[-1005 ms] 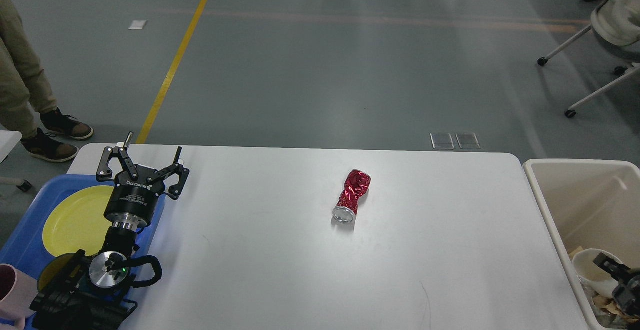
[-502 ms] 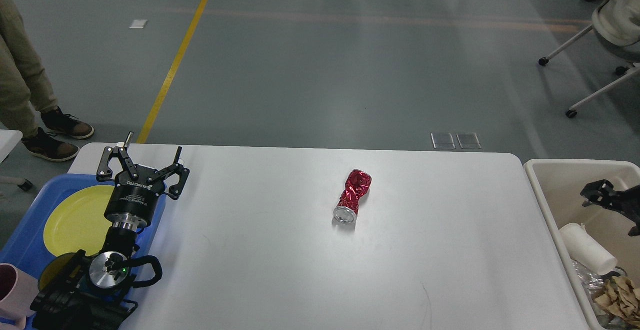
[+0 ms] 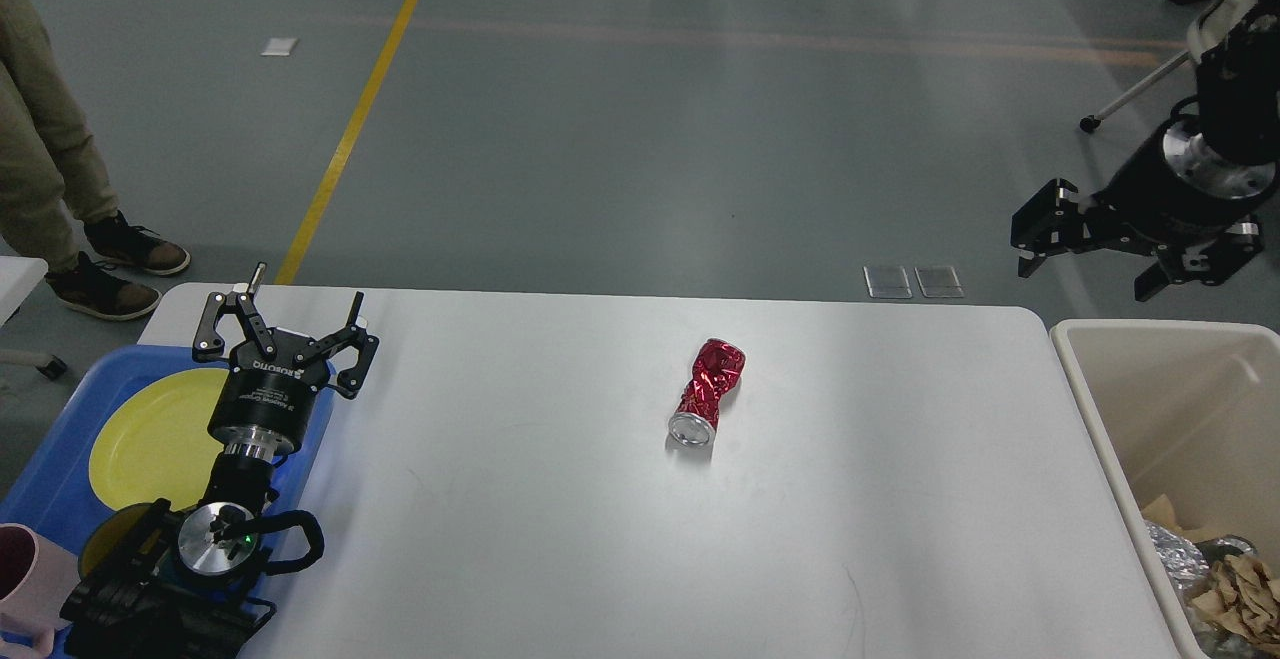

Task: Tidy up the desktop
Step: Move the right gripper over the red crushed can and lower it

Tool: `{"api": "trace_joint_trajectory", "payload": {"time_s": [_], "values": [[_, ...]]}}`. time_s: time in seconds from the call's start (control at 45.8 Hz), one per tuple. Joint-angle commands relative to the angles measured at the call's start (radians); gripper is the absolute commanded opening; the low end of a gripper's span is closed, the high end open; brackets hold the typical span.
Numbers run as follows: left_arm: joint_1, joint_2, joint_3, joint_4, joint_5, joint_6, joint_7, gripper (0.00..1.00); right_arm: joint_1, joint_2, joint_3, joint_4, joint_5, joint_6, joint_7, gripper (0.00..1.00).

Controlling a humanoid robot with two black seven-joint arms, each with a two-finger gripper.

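Filling the lower centre of the frame, the large white rectangular desktop (image 3: 560, 539) is nearly cleared: only a crushed red metal can (image 3: 705, 391) lies on its side at mid-frame and is left to remove. At lower left, a round yellow plate (image 3: 150, 434) sits in a blue plastic tray (image 3: 60, 479); at lower right, a beige rectangular bin (image 3: 1180, 409) holds crumpled brown paper and foil. The left gripper (image 3: 285, 324) hovers over the tray's edge, fingers spread wide, holding nothing. The right gripper (image 3: 1090, 254), at upper right, is also spread and empty. Half a second ago it was low inside the bin beside a white cup; it has since risen clear, and the cup is no longer visible.
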Motion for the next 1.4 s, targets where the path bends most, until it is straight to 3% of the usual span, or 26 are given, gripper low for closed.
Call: {"api": "trace_joint_trajectory", "payload": {"time_s": [0.0, 0.284, 0.655, 0.852, 1.158, 1.376], "values": [[0.0, 0.0, 0.0, 0.0, 0.0, 0.0, 0.0, 0.96, 0.169, 0.042, 0.0, 0.195, 0.02, -0.021, -0.045, 0.98], [0.0, 0.0, 0.0, 0.0, -0.001, 0.002, 0.0, 0.96, 0.438, 0.065, 0.029, 0.51, 0.046, -0.074, -0.06, 0.98], [0.0, 0.0, 0.0, 0.0, 0.0, 0.0, 0.0, 0.96, 0.438, 0.072, 0.084, 0.535, 0.069, -0.076, -0.059, 0.98], [0.0, 0.0, 0.0, -0.001, 0.0, 0.0, 0.0, 0.96, 0.242, 0.127, 0.198, 0.363, 0.169, -0.084, -0.06, 0.94], [0.0, 0.0, 0.0, 0.0, 0.0, 0.0, 0.0, 0.96, -0.093, 0.425, 0.274, 0.026, 0.307, -0.215, -0.06, 0.94], [0.0, 0.0, 0.0, -0.001, -0.001, 0.0, 0.0, 0.96, -0.349, 0.471, 0.302, -0.201, 0.315, -0.323, -0.06, 0.94]]}}
